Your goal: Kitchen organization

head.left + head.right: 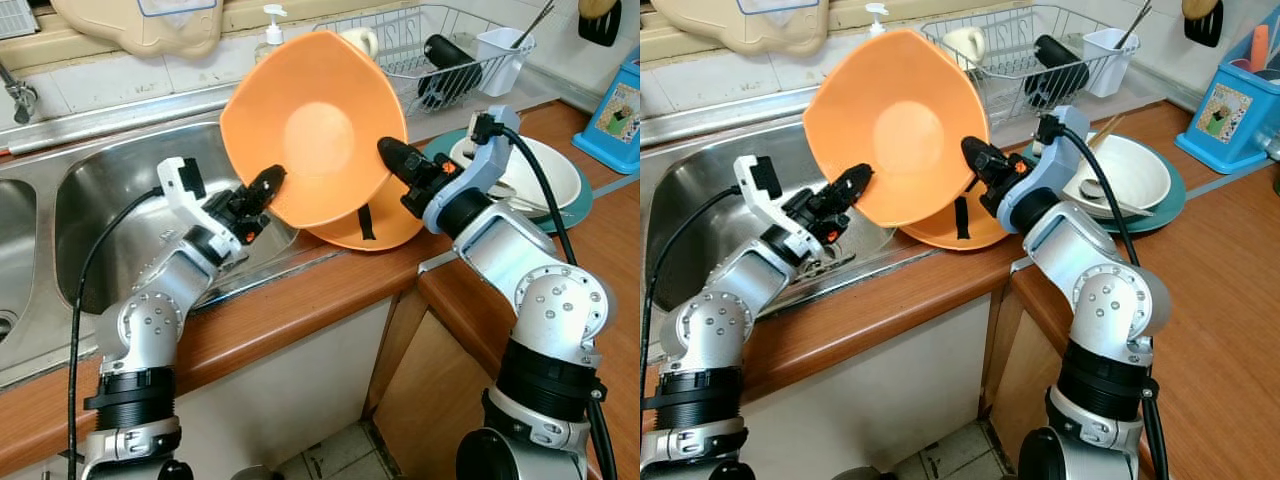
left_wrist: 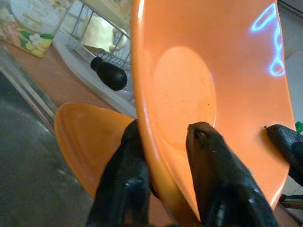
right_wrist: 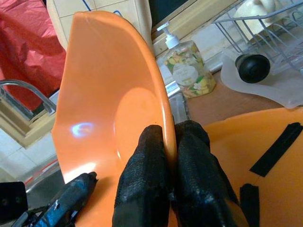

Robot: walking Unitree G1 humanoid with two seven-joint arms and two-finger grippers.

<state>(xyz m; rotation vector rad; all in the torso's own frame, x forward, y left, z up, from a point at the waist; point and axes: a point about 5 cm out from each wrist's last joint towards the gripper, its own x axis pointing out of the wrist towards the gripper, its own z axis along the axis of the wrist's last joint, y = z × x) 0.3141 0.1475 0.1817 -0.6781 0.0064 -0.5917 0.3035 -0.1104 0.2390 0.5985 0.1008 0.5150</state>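
Orange and glossy, the upper bowl [image 1: 315,130] stands tilted on edge above the sink [image 1: 120,190], both end effectors pinching its rim: left end effector [image 1: 268,182] on its left, right end effector [image 1: 388,152] on its right. Right wrist view reveals black tape strips on the lower orange bowl [image 3: 265,156] on the wooden tabletop [image 1: 330,290].

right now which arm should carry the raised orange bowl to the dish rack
Right, likely. Both pincers grip the orange bowl at its rim: left pincer, right pincer. The dish rack stands on the right pincer's side.
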